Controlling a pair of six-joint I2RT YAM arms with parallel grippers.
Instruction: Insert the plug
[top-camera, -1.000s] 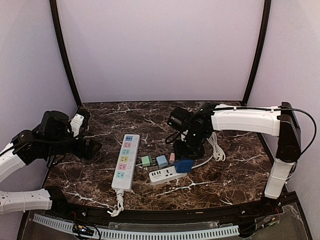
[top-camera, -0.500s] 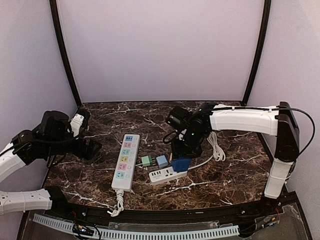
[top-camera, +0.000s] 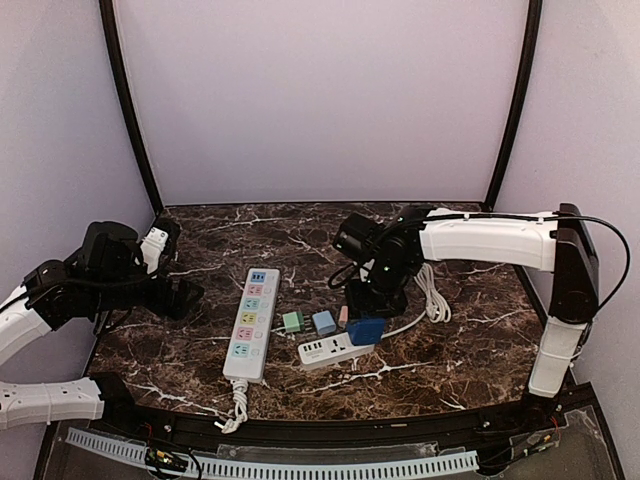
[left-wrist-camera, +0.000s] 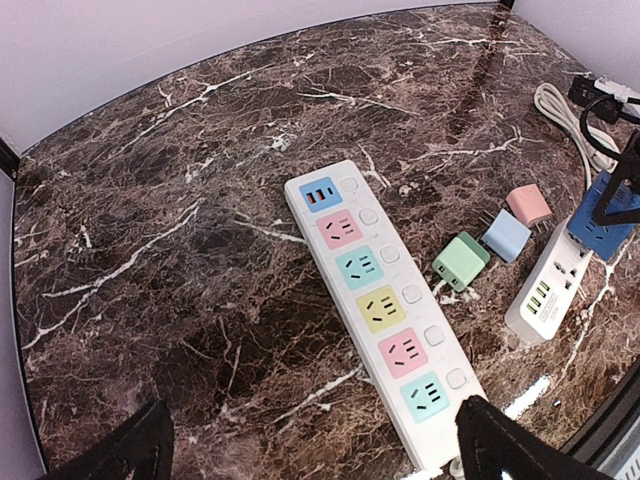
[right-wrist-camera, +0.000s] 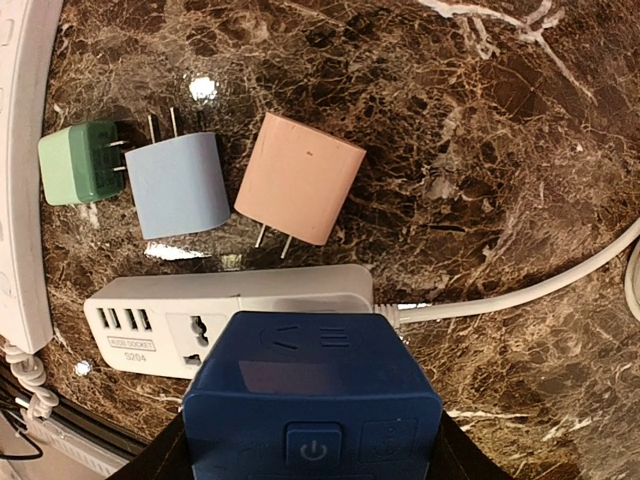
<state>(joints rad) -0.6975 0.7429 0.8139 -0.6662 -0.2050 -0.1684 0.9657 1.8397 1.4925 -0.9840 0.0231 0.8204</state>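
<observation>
My right gripper (top-camera: 367, 318) is shut on a dark blue plug block (right-wrist-camera: 312, 400) with a power button, held over the right end of a small white socket strip (right-wrist-camera: 228, 318). The block (top-camera: 365, 330) covers that end of the strip (top-camera: 325, 350) in the top view. I cannot tell whether its prongs are in the socket. My left gripper (left-wrist-camera: 315, 455) is open and empty at the left of the table, above the marble near the long white power strip (left-wrist-camera: 380, 310).
A green plug (right-wrist-camera: 78, 162), a light blue plug (right-wrist-camera: 178, 185) and a pink plug (right-wrist-camera: 298, 178) lie loose just beyond the small strip. The long strip (top-camera: 250, 322) has several coloured sockets. A coiled white cable (top-camera: 432, 292) lies at the right.
The right gripper with the blue block stayed in about the same place over the small strip. The left arm has not moved.
</observation>
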